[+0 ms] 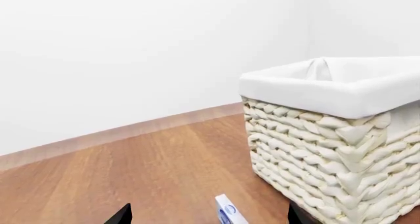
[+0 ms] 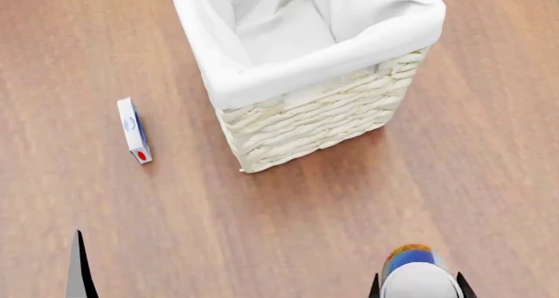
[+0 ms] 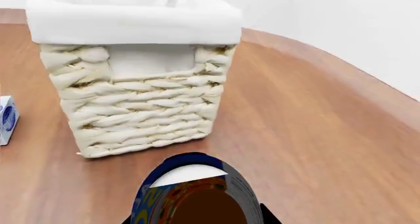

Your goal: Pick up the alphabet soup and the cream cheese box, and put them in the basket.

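The alphabet soup [image 2: 407,262] is a blue-labelled can with an orange band, low in the head view. My right gripper [image 2: 417,290] is shut on it, one black finger on each side. In the right wrist view the can [image 3: 190,189] fills the foreground between the jaws of that gripper [image 3: 196,222]. The cream cheese box [image 2: 133,130] stands on its thin edge on the wood floor, left of the basket [image 2: 262,82]. My left gripper [image 1: 208,219] is open and empty. The box [image 1: 228,211] lies just ahead between its fingertips [image 1: 121,215]. The basket holds nothing that I can see.
The basket's wicker wall [image 1: 328,145] stands well ahead and to the right of the left gripper. The same wall [image 3: 137,106] faces the right gripper, with the box [image 3: 5,119] at its side. A white wall and skirting [image 1: 131,130] lie beyond the floor.
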Available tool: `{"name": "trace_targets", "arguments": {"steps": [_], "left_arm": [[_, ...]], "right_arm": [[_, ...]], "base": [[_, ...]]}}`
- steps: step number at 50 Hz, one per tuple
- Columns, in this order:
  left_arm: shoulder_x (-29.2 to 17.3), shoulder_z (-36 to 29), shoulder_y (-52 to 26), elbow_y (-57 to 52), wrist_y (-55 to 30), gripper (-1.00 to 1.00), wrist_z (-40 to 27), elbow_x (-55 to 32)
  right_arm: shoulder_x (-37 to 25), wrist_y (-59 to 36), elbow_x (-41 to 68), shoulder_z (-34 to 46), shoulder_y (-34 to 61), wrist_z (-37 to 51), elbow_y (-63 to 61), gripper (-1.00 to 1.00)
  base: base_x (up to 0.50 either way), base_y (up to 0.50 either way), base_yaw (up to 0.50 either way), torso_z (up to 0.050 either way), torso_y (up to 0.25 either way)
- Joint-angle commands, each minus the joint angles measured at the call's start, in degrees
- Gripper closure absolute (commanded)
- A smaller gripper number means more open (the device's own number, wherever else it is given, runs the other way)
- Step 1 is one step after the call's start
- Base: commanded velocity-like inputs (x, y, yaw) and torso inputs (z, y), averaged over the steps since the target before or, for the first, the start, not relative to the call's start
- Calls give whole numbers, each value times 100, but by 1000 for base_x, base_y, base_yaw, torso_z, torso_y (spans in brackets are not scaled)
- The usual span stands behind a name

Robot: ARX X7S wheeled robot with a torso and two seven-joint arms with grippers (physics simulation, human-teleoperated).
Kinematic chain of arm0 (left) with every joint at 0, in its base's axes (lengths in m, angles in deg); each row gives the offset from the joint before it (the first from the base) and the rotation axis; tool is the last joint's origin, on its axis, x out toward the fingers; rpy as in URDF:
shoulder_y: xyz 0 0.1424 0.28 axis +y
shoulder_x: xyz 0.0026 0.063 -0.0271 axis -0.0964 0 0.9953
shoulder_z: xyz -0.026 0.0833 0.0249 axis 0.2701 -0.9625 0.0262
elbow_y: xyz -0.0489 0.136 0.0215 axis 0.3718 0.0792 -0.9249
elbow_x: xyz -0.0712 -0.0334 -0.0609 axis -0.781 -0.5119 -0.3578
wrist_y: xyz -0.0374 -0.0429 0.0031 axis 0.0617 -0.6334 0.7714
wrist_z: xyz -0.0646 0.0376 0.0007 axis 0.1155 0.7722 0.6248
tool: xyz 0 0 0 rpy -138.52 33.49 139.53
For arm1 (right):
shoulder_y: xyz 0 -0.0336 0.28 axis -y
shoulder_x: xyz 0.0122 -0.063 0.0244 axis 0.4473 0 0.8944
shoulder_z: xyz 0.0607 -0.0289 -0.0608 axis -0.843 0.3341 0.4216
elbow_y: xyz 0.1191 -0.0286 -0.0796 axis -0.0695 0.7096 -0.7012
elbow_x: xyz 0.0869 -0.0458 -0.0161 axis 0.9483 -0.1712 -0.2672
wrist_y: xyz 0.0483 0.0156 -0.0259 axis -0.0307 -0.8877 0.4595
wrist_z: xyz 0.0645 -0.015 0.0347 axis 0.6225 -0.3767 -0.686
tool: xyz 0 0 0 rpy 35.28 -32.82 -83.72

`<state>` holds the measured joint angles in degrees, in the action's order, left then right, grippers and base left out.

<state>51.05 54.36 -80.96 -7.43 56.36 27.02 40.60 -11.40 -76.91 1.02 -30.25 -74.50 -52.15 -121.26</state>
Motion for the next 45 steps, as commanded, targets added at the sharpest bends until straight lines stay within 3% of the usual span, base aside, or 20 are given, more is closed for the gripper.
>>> {"name": "trace_targets", "arguments": {"steps": [1, 9, 13, 17, 24, 25, 31, 35, 45], "left_arm": [[-11, -12, 0, -4, 28, -100, -17, 1], [-11, -66, -31, 8, 70, -100, 4, 30], [-6, -107, -56, 15, 85, -100, 30, 30], [-8, -182, -109, -9, 51, -100, 84, 73], [9, -248, -196, 4, 3, -100, 127, 86], [21, -269, -218, -13, -32, -100, 125, 130], [31, -295, -322, -148, -108, -100, 147, 149], [14, -328, -274, -197, -84, -100, 151, 172], [-12, -321, -206, -243, -69, -100, 106, 187]], "right_arm": [[-372, -108, -335, -446, 709, -33, -649, 100], [-644, -637, 194, -561, 2491, 96, -1443, 100], [-2217, 30, 1367, 692, 4186, 1841, -1447, 100], [-2741, 89, 2325, 1718, 6513, 2688, -1445, 100], [-2109, -182, 3229, 1697, 8003, 2041, -609, 100], [-1860, -94, 3815, 1612, 8250, 1788, -114, 100], [-1149, -486, 4644, 1751, 9420, 782, 1627, 100], [-463, -1186, 5184, 2053, 10444, -34, 3483, 100], [597, -2278, 4699, 3038, 12113, -1100, 6561, 100]], "base": [[0, 0, 0, 0, 0], [0, 0, 0, 0, 0], [0, 0, 0, 0, 0], [0, 0, 0, 0, 0], [0, 0, 0, 0, 0], [0, 0, 0, 0, 0], [0, 0, 0, 0, 0], [0, 0, 0, 0, 0], [0, 0, 0, 0, 2]]}}
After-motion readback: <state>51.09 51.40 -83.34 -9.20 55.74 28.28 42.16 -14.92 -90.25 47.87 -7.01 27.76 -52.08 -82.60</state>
